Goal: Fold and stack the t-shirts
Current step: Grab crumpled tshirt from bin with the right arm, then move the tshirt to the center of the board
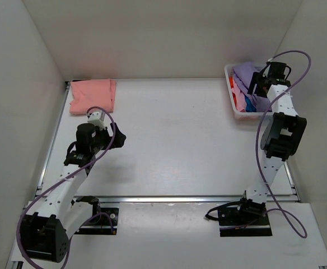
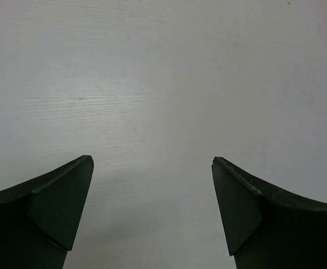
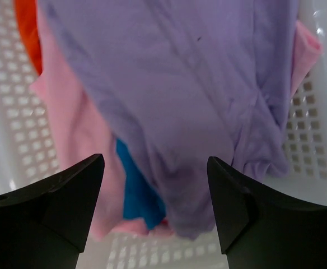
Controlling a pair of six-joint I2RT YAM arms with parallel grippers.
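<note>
A folded salmon-pink t-shirt [image 1: 93,95] lies at the table's back left. A white lattice basket [image 1: 234,105] at the back right holds a lavender-purple t-shirt [image 1: 245,74] on top of pink, blue and orange ones. In the right wrist view the lavender shirt [image 3: 174,84] covers a pink one [image 3: 76,129], a blue one [image 3: 135,190] and an orange one [image 3: 24,28]. My right gripper [image 3: 155,165] is open just above the lavender shirt, over the basket [image 1: 258,84]. My left gripper [image 2: 152,162] is open and empty above bare table, in front of the salmon shirt [image 1: 117,137].
White walls close in the table on the left, back and right. The basket's lattice wall [image 3: 9,112] shows on both sides of the shirts. A metal rail [image 1: 169,198] runs along the table's near edge, before the arm bases.
</note>
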